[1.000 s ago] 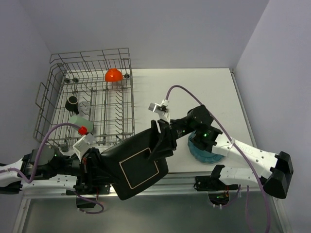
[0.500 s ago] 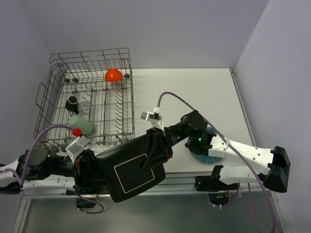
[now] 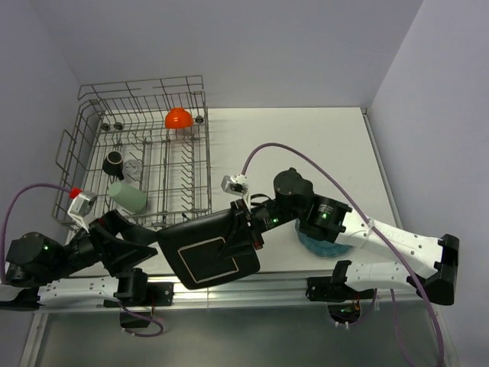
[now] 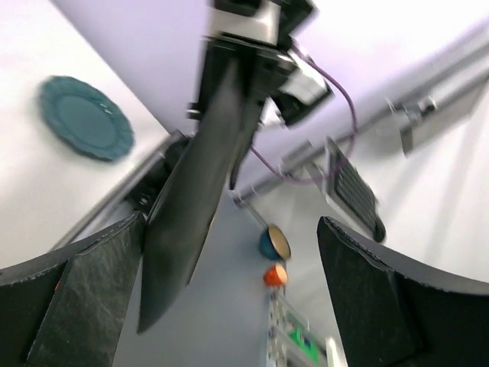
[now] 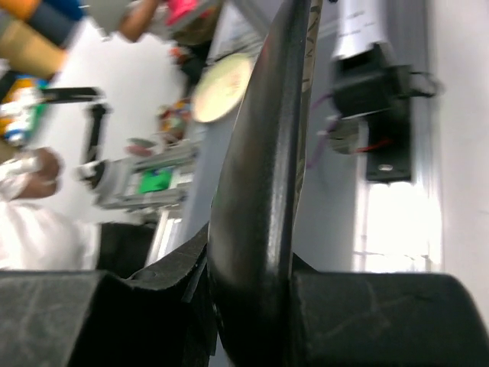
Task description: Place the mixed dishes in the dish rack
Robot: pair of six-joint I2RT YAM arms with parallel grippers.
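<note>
- Plate first: the black square flowered plate (image 3: 210,256) stands on edge, its rim pinched between the right fingers (image 5: 367,321), which are clamped shut on it.
- The left fingers (image 4: 382,306) are spread wide and hold nothing. The plate's corner sits just ahead of them, close to one finger, and I cannot tell whether it touches.
- The dish rack (image 3: 141,82) lies beyond the left fingers and not far from the right ones. The orange bowl (image 3: 178,118) and pale green cup (image 3: 127,196) are inside it.
- The step in hand looks like carrying the plate to the rack. The left fingers should back clear first so nothing snags.
- Keep the plate upright, line its edge up with a tine row, lower it between the tines, and open only once it is seated.
- The teal round scalloped plate (image 4: 85,117) lies flat on the surface (image 3: 306,145) behind the right fingers.
</note>
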